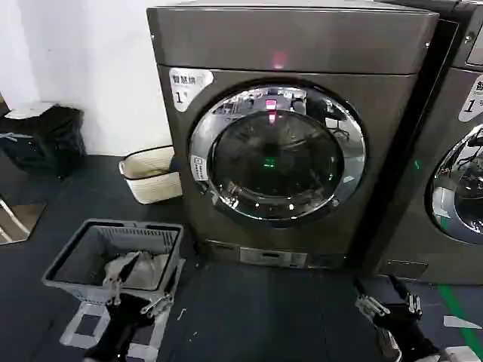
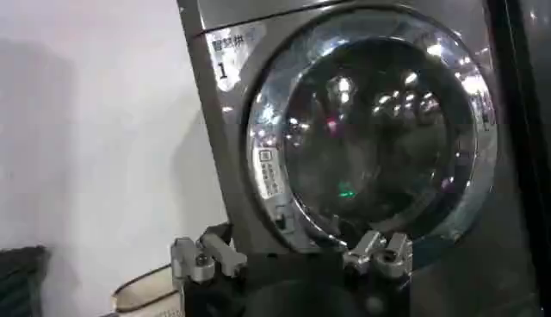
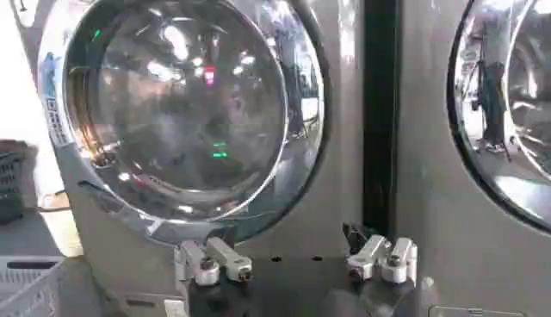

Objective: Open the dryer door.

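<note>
The dryer [image 1: 294, 45] is a dark grey-bronze box with a white "1" sticker, standing straight ahead. Its dryer door [image 1: 277, 153], a round chrome-rimmed porthole with dark glass, sits flush and shut against the front; it also shows in the left wrist view [image 2: 370, 129] and the right wrist view [image 3: 185, 112]. My left gripper [image 1: 136, 300] hangs low at the bottom left, open, well short of the machine. My right gripper [image 1: 392, 305] hangs low at the bottom right, open, with nothing between its fingers. From each wrist the fingers [image 2: 207, 258] [image 3: 211, 261] stand wide apart.
A grey laundry basket [image 1: 60, 275] with cloth inside stands on the dark floor at the left. A cream basket [image 1: 151, 175] sits beside the dryer by the white wall. A second grey machine [image 1: 460, 173] stands close on the right. A dark bin [image 1: 41, 139] is far left.
</note>
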`<state>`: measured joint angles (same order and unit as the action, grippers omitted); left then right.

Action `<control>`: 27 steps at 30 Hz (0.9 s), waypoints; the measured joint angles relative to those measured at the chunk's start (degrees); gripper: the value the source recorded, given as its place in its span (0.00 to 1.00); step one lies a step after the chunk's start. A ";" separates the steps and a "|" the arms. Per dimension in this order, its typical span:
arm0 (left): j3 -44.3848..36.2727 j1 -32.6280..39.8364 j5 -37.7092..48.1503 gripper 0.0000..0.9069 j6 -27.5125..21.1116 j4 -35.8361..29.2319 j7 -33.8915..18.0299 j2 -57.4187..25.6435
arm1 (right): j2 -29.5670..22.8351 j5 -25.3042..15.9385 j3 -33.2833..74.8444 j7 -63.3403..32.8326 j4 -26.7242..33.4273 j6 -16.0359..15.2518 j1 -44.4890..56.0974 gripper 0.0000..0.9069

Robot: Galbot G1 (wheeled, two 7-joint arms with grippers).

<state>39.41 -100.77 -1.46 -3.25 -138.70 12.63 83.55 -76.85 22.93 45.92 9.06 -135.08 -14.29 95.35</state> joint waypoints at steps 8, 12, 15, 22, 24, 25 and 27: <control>0.32 -0.48 0.31 1.00 -0.19 -1.23 0.03 -1.21 | 6.99 1.44 -2.79 3.02 6.41 3.94 -6.78 1.00; 0.39 -0.57 0.21 1.00 -0.26 -1.72 0.02 -1.31 | 10.86 2.73 -4.91 4.96 10.48 5.48 -11.80 1.00; 0.37 -0.81 -0.25 1.00 -0.16 -1.89 -0.01 -1.03 | 13.59 3.71 -6.97 5.59 13.37 6.00 -16.06 1.00; 0.82 -1.42 -0.82 1.00 -0.03 -2.46 -0.08 -0.27 | 18.29 5.60 -12.01 6.67 19.25 6.50 -24.56 1.00; 0.82 -1.50 -0.82 1.00 -0.03 -2.52 -0.09 -0.17 | 19.16 6.04 -13.40 7.32 20.73 6.95 -26.57 1.00; 0.81 -1.55 -0.82 1.00 -0.03 -2.54 -0.09 -0.15 | 19.53 6.23 -13.99 7.64 21.30 7.21 -27.51 1.00; 0.79 -1.62 -0.83 1.00 -0.04 -2.80 -0.07 -0.17 | 20.35 7.33 -15.39 8.38 22.64 7.56 -29.54 1.00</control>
<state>40.20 -102.39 -2.29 -3.29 -141.50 12.56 83.37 -56.50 30.25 30.52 17.43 -112.44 -6.74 65.81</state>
